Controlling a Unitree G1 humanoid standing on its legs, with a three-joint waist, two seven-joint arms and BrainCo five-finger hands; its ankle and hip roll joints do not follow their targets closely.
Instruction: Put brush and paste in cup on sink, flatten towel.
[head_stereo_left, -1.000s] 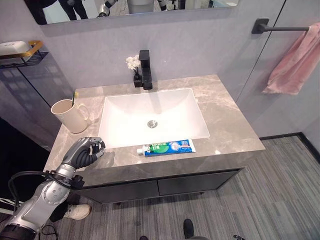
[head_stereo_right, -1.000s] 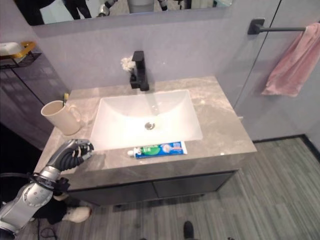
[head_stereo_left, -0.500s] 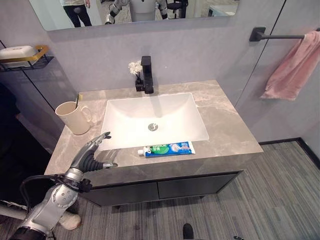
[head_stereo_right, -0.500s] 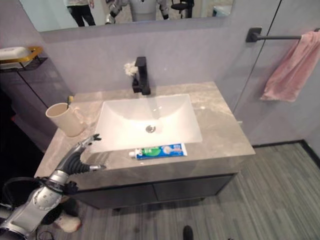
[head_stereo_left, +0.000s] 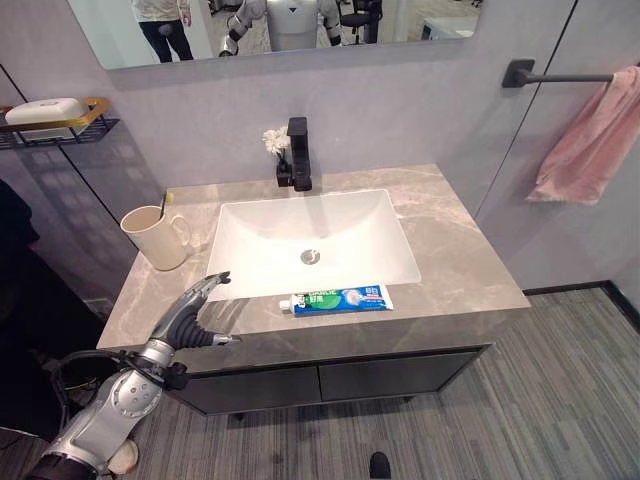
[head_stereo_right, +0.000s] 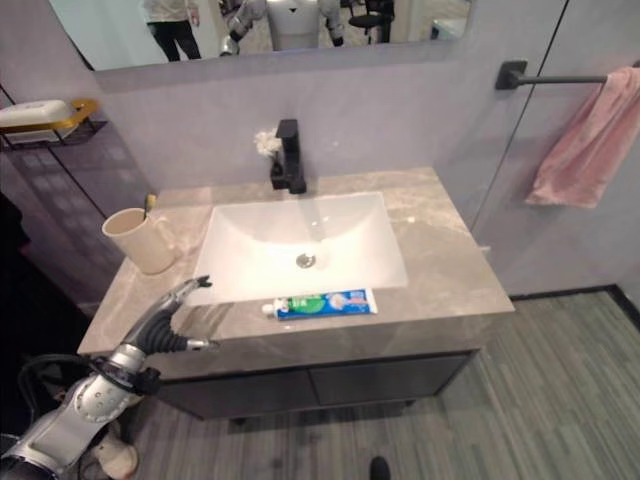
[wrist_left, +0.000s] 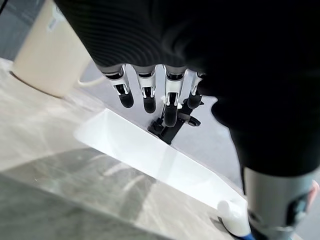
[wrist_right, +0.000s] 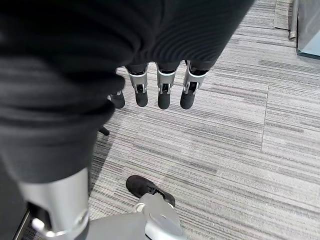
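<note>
**Left eye view: brush in cup, paste still on the counter, towel bunched**

Left eye view shows the left hand (head_stereo_left: 196, 308) hovering over the counter's (head_stereo_left: 460, 250) front left corner, fingers straight and spread, thumb out to the side, holding nothing. Open and low like this, it looks ready to reach across for the paste (head_stereo_left: 338, 298), which lies flat along the front strip between the basin (head_stereo_left: 315, 240) and the counter edge, cap end toward the hand and just apart from it.

The cup (head_stereo_left: 156, 238) stands upright at the back left with its handle toward the basin; the brush (head_stereo_left: 163, 203) pokes up from its rim, so that part seems done. The towel (head_stereo_left: 585, 140) hangs crumpled at the end of its bar (head_stereo_left: 560, 77) on the right wall, well apart from the sink.

The right hand (wrist_right: 155, 90) hangs over the floor, fingers straight and relaxed, empty.

The paste sits on a narrow ledge: a push toward the robot could tip it off the counter, a push away could send it into the basin. Bare counter lies between hand and cup, leaving a clear path back. The tap (head_stereo_left: 297, 152) and a small flower (head_stereo_left: 275, 142) stand behind the basin, out of the way.
</note>
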